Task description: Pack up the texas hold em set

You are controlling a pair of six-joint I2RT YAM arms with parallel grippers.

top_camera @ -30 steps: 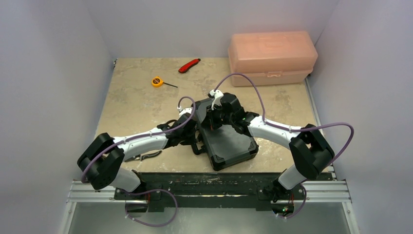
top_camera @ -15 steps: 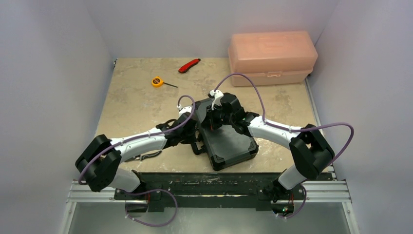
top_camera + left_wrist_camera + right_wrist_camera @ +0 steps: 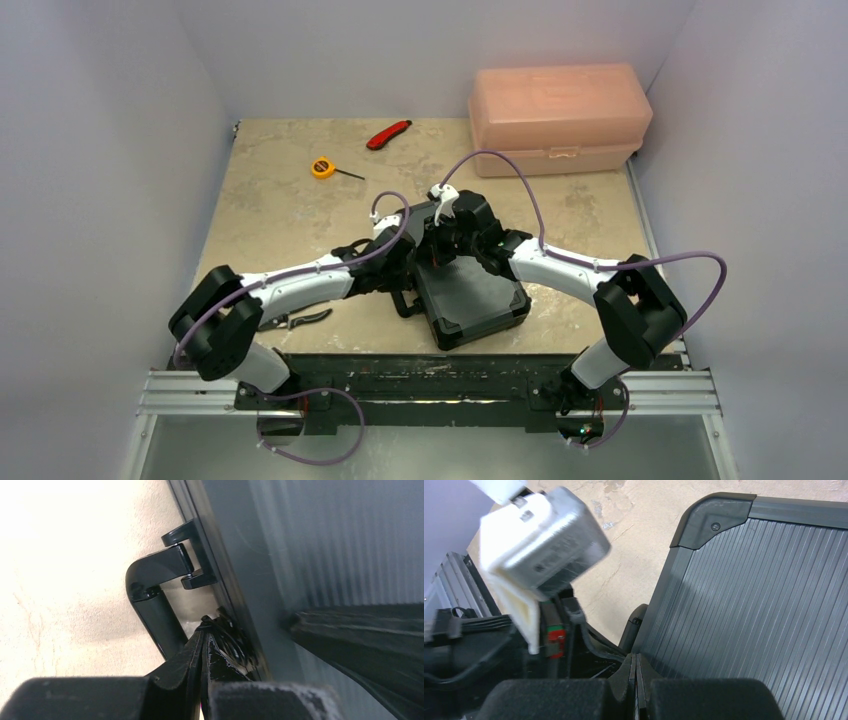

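Black case (image 3: 472,298): closed, lying mid-bench (image 3: 290,215). Left claw (image 3: 202,639) pressed together beside the handle (image 3: 152,600); right claw (image 3: 636,662) together at the ribbed top's left edge.

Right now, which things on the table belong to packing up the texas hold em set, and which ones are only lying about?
Belongs to the job:
- black case, lid closed, with its handle on the side

Only lying about:
- pink plastic box
- red utility knife
- yellow tape measure
- dark hand tool, too small to tell which kind
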